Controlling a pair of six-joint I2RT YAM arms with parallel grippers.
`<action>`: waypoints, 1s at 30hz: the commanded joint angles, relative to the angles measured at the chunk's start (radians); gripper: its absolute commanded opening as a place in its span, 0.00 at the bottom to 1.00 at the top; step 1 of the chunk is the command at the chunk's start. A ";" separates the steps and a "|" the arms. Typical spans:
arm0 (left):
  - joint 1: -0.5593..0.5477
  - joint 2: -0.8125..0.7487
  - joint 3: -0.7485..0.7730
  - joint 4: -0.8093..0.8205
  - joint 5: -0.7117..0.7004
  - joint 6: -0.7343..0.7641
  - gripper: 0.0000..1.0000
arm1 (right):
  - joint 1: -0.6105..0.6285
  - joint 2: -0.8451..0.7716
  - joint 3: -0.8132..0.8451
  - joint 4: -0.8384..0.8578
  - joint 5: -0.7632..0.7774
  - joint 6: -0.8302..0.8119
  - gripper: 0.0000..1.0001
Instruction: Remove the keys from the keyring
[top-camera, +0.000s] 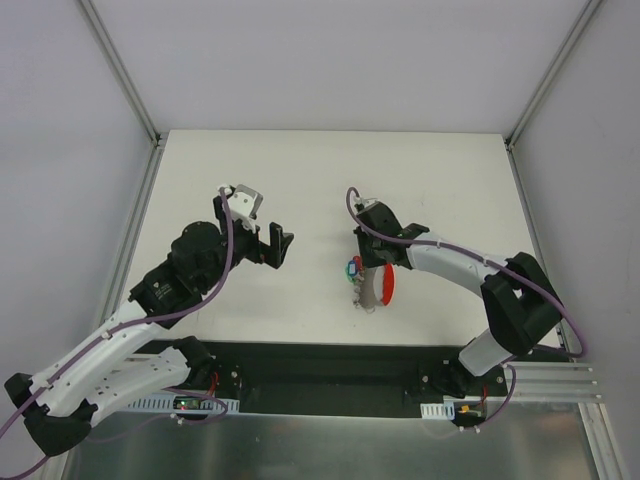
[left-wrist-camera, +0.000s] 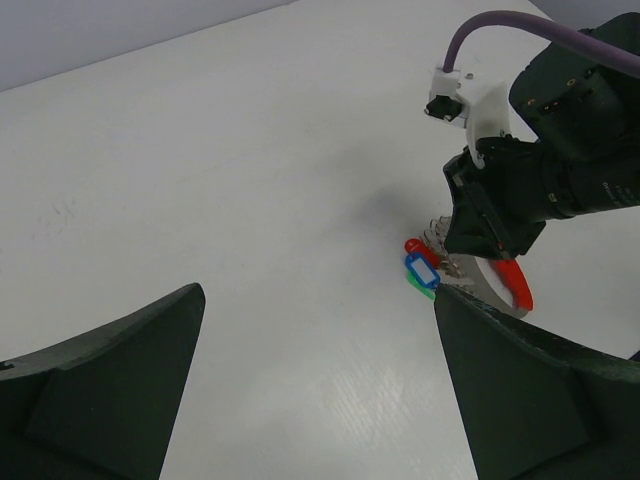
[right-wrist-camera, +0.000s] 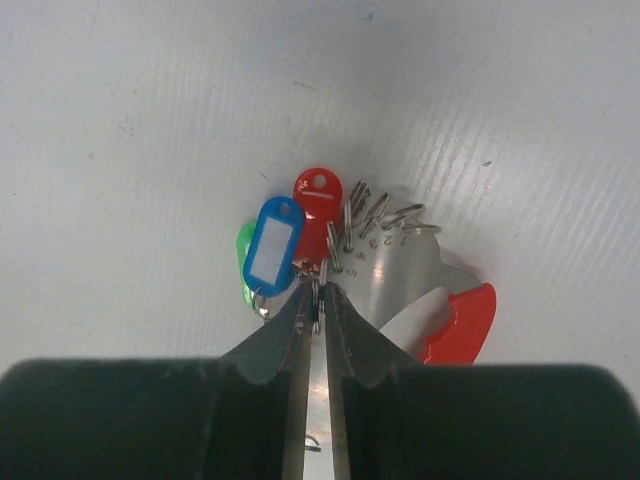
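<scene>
Nearest the right wrist camera, the right pincer (right-wrist-camera: 315, 300) is pressed almost together, its tips nipping what looks like a thin wire loop of the keyring (right-wrist-camera: 395, 275), just where the coloured heads hang. From those tips, a blue tag (right-wrist-camera: 272, 245) lies at 11 o'clock with a green tag (right-wrist-camera: 242, 262) tucked under it. The red-headed key (right-wrist-camera: 318, 200) points to 12, and the keyring's red band (right-wrist-camera: 465, 320) curves away at 3. The whole bunch rests on the worktop (top-camera: 300, 170), at about 4 o'clock from its middle in the top view. The left pincer (left-wrist-camera: 315, 295) hangs spread wide and well apart from the bunch, holding nothing.

The step in hand seems to be securing the ring; no key is off yet. Next, the left pincer likely has to come in and clamp the band, so that one key can be worked round the wire without dragging the bunch.
</scene>
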 joint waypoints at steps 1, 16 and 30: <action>-0.012 0.007 -0.001 0.030 0.016 -0.020 0.99 | 0.003 -0.025 -0.015 0.033 -0.016 0.010 0.14; -0.012 0.042 -0.001 0.030 0.015 -0.026 0.98 | -0.037 -0.112 -0.061 -0.154 0.163 0.091 0.37; -0.010 0.049 -0.003 0.030 0.019 -0.026 0.98 | -0.054 -0.091 -0.114 0.083 -0.048 0.067 0.51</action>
